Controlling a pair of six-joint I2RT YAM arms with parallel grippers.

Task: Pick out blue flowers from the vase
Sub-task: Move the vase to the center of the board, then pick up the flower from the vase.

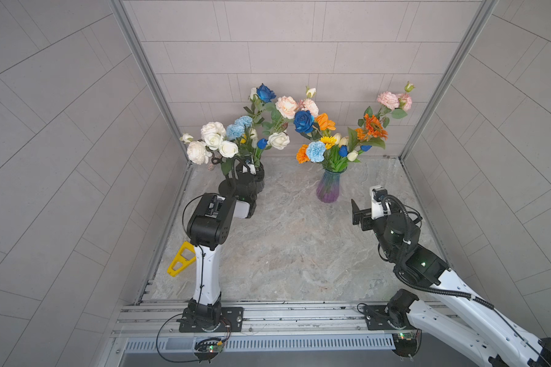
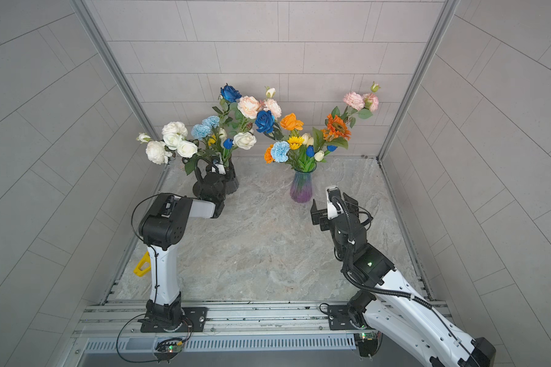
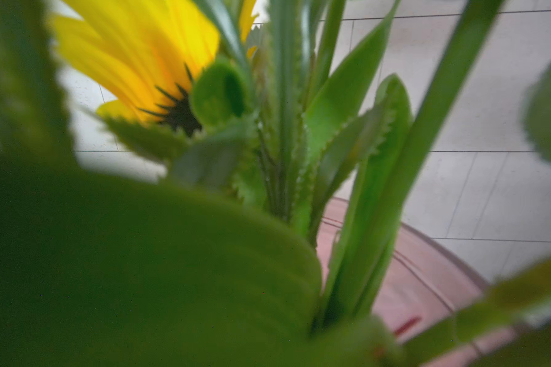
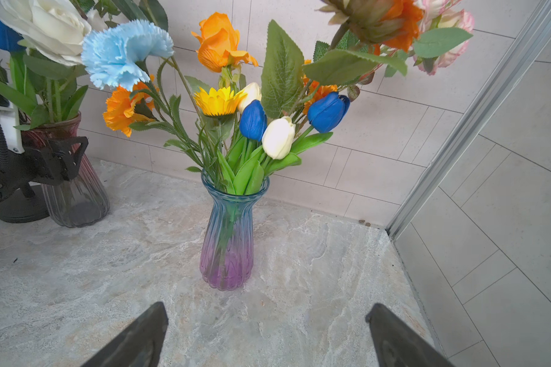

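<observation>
Fingers [image 4: 137,336] apart before dark blue tulips [image 4: 253,120]

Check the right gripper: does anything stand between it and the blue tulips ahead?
Nothing visible stands between the right gripper and the vase. Up at the blooms, a white tulip sits between the two blue tulips, overlapping one in the right wrist view; leaves crowd beneath them.

The left arm [image 1: 207,276] and right arm [image 1: 458,284] share white link shells and black joint housings. A ribbed black cable conduit [image 1: 433,289] runs along the right arm, where a green light [image 1: 423,263] glows. Black base plates [image 1: 229,313] carry screws. The right arm's fingers [image 4: 137,336] are black wedges.
</observation>
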